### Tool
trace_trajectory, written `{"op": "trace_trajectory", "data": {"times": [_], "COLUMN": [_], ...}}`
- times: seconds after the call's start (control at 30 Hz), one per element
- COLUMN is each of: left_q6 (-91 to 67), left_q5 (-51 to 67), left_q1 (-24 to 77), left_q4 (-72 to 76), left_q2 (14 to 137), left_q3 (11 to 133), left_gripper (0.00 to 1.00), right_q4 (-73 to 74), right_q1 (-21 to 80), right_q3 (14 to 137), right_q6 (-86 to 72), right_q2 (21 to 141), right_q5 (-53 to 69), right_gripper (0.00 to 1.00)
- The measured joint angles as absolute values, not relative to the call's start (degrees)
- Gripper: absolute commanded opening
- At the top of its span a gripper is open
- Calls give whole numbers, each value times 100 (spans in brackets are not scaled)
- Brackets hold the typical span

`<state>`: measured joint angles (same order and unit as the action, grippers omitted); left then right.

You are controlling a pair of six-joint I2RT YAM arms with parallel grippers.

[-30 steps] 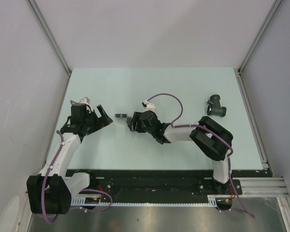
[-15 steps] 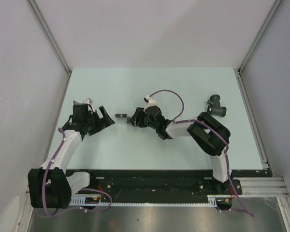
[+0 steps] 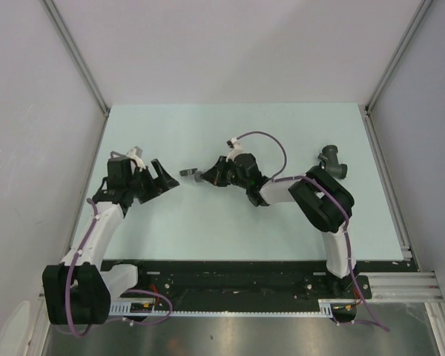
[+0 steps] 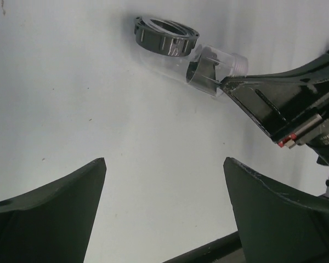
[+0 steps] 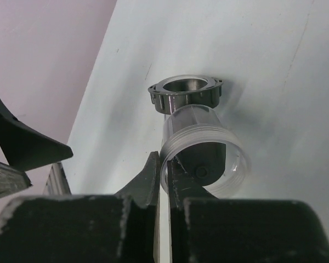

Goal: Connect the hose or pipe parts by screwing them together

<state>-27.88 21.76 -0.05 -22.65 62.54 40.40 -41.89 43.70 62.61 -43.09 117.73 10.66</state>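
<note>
Right claw [image 5: 167, 170] pinched tight on the connector [image 5: 194, 123] mid-table: one finger inside the bore, one outside the wall. Ring nut [image 5: 185, 93] touches the connector's other end; threaded or not, can't tell. Left claw [image 4: 164, 161] wide open, empty, nearer the table [image 3: 208, 133] left edge. T fitting [image 3: 332, 162] alone near the right edge.

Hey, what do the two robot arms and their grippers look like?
The left arm and right arm have white links and bulky black joints, each trailed by a purple cable. The left gripper and right gripper are black with wedge-shaped fingers; a small red tab marks the right one.
</note>
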Motion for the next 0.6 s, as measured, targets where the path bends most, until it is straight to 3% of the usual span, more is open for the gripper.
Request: {"op": "trace_trajectory", "data": {"times": [0.13, 0.27, 0.6], "left_q6": [-2805, -3035, -4812], "left_q5": [2488, 2987, 4713], "left_q1": [-191, -233, -191], "left_q4": [-2121, -1828, 808], "left_q2": [5848, 5537, 5507], "left_q3": [4045, 4071, 2853], "left_gripper": [97, 96, 95], "right_q4": [-3616, -2270, -755], "right_q1": [3909, 3301, 2637], "right_q3": [6261, 6283, 6462], "right_q6": [-4558, -4698, -5186], "right_q2": [11421, 10333, 8326], "right_q5": [1573, 1774, 3194], "right_gripper": [0, 0, 0]}}
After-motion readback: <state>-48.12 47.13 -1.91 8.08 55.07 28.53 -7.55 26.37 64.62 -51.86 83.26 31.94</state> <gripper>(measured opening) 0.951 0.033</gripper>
